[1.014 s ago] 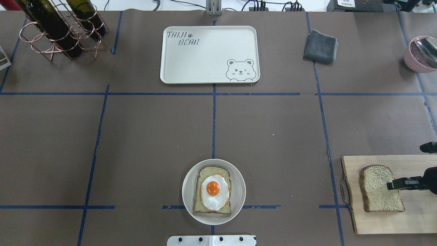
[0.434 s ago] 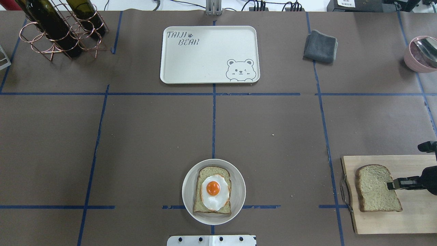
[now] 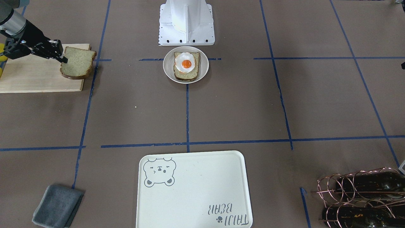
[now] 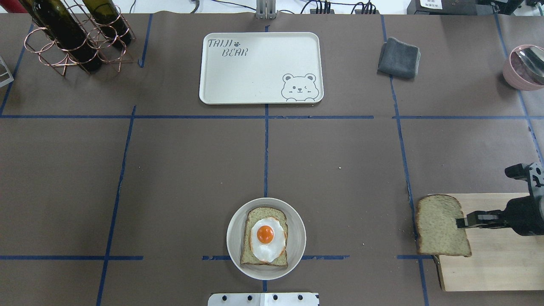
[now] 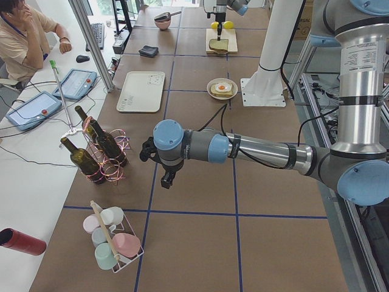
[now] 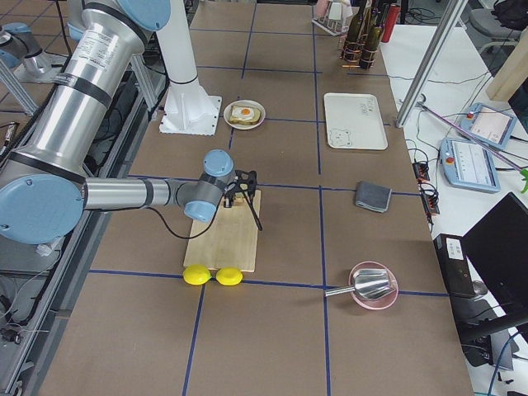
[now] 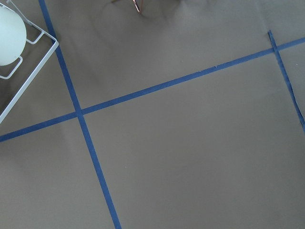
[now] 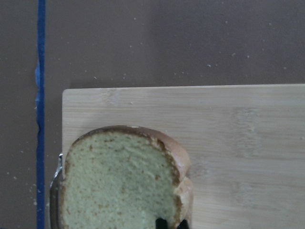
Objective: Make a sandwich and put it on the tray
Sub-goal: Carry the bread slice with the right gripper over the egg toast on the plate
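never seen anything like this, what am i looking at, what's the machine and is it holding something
This is a robot with two arms at a table, each ending in a two-finger gripper. Two pictures look down on the table, one from behind the robot, one from across it; two are taken from the table's ends; two come from cameras on the wrists. The right gripper is shut on the edge of a toy bread slice above the wooden cutting board. The left gripper hangs over the table at the other end; I cannot tell whether it is open. In the middle a white plate carries a second slice with a fried egg on top. The cream bear tray lies farther from the robot, with nothing on it.
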